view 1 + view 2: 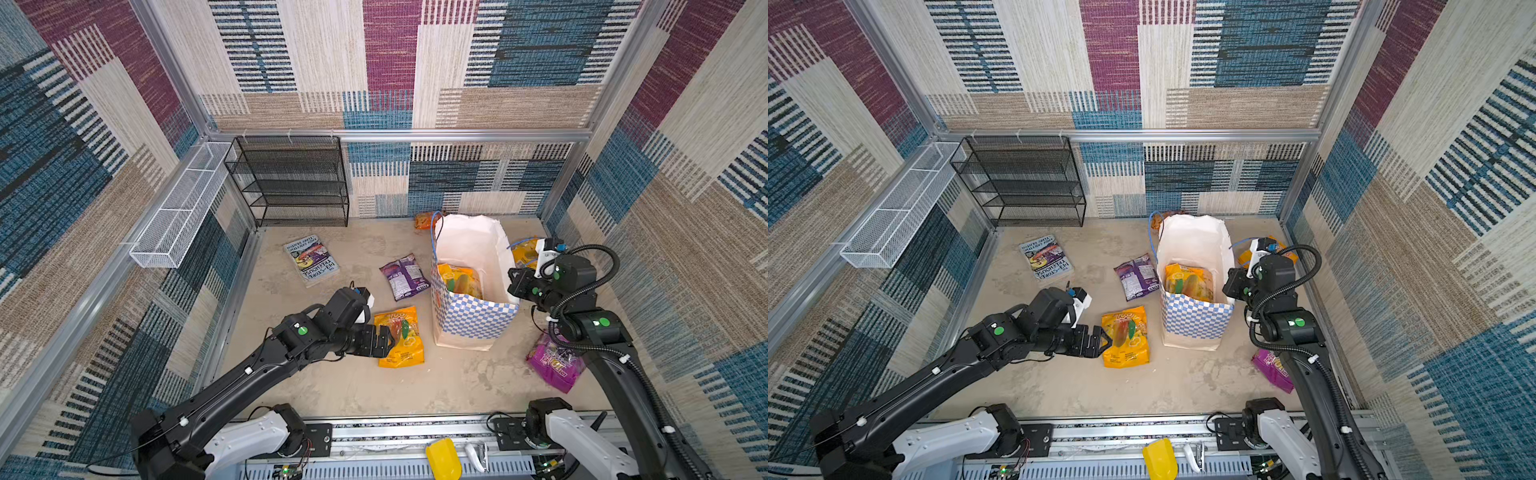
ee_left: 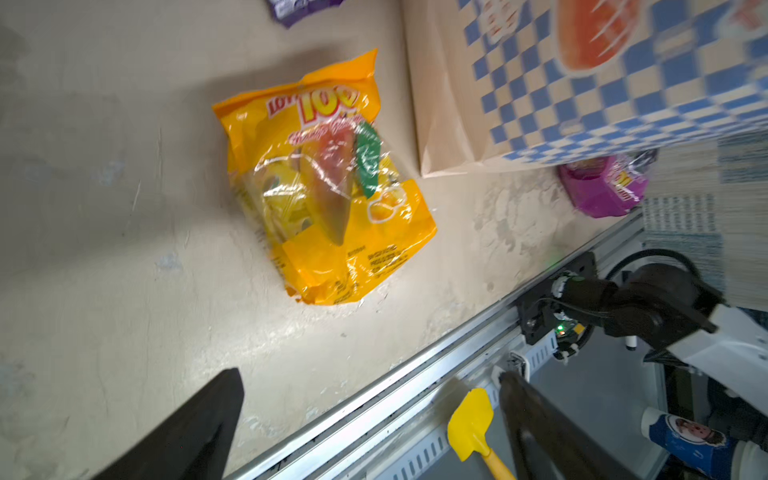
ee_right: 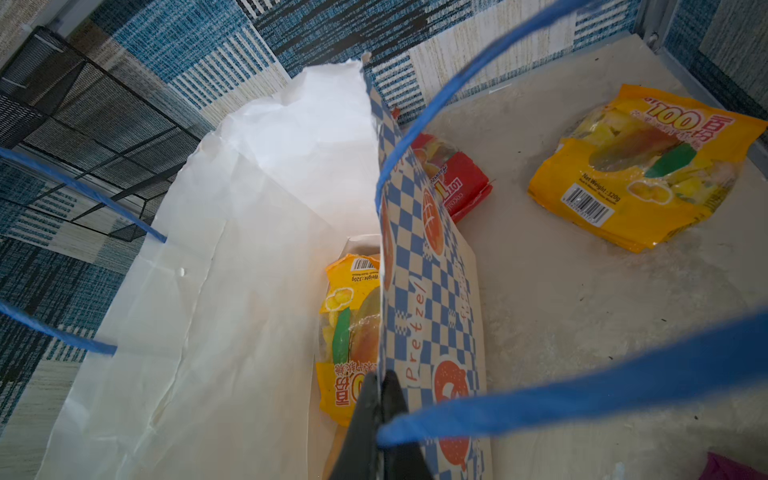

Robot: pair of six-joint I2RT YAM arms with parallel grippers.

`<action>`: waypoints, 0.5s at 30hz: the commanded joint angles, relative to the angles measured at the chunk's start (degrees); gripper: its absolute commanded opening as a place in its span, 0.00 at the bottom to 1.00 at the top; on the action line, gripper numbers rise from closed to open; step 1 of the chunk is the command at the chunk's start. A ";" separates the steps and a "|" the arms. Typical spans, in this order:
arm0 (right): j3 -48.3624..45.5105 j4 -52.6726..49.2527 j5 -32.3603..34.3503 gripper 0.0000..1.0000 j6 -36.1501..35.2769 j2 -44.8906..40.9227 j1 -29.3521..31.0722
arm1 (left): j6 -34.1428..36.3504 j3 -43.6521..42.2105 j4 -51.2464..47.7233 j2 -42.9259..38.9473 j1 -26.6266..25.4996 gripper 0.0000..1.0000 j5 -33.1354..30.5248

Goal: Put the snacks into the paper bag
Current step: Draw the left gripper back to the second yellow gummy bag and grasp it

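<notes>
Hovering: my left pincer is spread wide and empty, with its tips over the nearer edge of the yellow packet, which lies flat on the counter. The left wrist view shows bare counter between my fingers and the packet, so I judge there is no contact yet.

Right pincer: clamped shut on the rim of the paper bag. The bag stands upright with its mouth open. One bagged packet is already inside.

Key relation: the yellow packet sits directly ahead of the left pincer. The bag stands just past it in the same direction, near but apart. The packet's long axis runs across my line of reach, roughly along the bag's nearer wall. The left pincer is by far the closer; the right one is busy on the bag's far side.

Judgement: next comes a descent and a grip across the packet's short width, then a lift over the rim. The film is crinkly, so a shallow pinch may slip.

Also loose on the counter: purple packet, magenta packet, red packet, far yellow packet.
</notes>
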 commanded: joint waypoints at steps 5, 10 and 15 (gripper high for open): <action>-0.80 0.92 -1.32 0.00 0.48 -0.04 0.11 | -6.94 -5.97 9.93 7.26 0.04 0.95 1.23; -0.72 0.59 -1.46 0.00 0.17 -0.03 0.05 | -9.79 -5.30 11.87 14.20 0.14 0.83 -0.08; -0.80 0.47 -1.94 0.00 0.14 -0.02 0.05 | -12.18 -4.60 12.80 18.50 1.00 0.67 0.24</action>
